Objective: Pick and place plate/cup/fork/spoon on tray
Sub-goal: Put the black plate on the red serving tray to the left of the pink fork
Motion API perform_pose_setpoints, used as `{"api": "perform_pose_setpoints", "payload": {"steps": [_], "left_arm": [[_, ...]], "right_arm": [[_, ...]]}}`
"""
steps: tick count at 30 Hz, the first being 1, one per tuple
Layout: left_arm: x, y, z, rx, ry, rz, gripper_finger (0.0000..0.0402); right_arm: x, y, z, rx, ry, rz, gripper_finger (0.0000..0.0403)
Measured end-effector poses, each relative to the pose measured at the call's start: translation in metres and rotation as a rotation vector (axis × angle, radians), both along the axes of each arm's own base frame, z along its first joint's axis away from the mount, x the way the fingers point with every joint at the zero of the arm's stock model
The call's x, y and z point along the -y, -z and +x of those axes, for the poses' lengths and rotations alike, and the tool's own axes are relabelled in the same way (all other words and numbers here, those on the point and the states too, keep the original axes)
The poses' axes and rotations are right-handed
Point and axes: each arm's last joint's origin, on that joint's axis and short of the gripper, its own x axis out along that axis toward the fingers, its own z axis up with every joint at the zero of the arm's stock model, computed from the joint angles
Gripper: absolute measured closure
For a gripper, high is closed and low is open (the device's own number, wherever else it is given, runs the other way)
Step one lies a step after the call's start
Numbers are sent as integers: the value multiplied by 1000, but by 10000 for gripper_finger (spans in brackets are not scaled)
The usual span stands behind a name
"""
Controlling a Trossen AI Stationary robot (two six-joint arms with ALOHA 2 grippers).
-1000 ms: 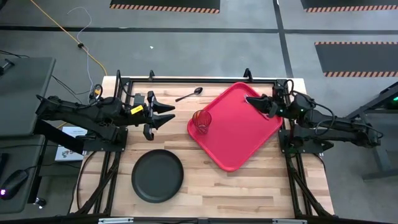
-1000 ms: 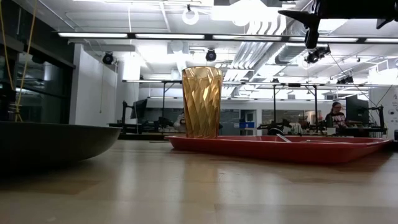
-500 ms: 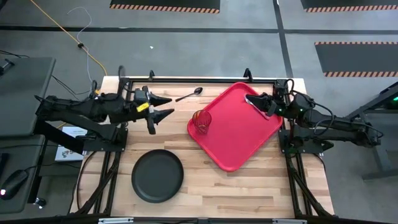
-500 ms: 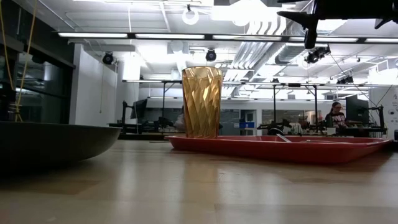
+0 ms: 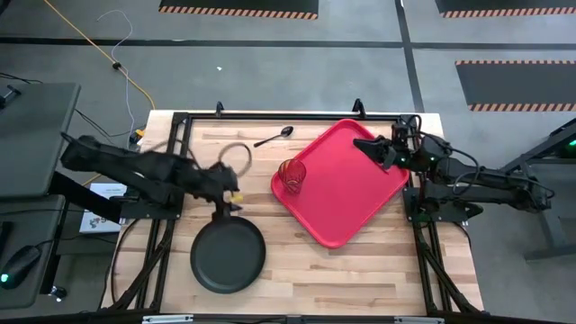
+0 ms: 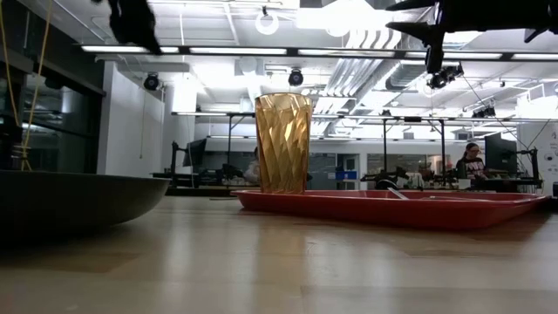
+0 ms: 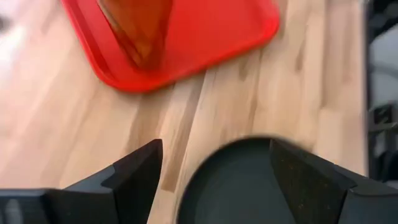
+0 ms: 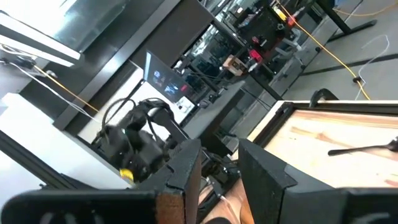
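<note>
My left arm reaches in from the surface's left edge, its left gripper (image 5: pixel 225 187) poised above the far rim of the plate (image 5: pixel 228 255); my fingers (image 7: pixel 134 177) are spread wide apart and hold nothing, with the plate's dark rim showing between them in the left wrist view. The plate lies on the bare surface (image 5: pixel 360 265) near the front edge, left of centre. My right arm extends in from the right edge, its right gripper (image 5: pixel 371 149) held above the far right part of the tray (image 5: pixel 351 193); its fingers (image 8: pixel 264 171) stand slightly apart, empty. The tray sits askew on the right half of the surface. The cup (image 5: pixel 292 175) stands upright on the tray's left corner. The spoon (image 5: pixel 274 137) lies on the wood near the far edge, just beyond the tray.
</note>
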Motion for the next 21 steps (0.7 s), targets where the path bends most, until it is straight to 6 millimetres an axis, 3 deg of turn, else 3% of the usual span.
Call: {"api": "perform_pose_setpoints", "payload": {"steps": [7, 12, 21], "left_arm": [[12, 61, 13, -231, 55, 25, 116], [24, 99, 18, -300, 164, 53, 119], [31, 144, 26, -402, 177, 110, 119]], "right_arm": [[1, 5, 4, -47, -7, 13, 304], [1, 9, 6, -78, -27, 20, 304], [0, 10, 6, -88, -46, 21, 304]]}}
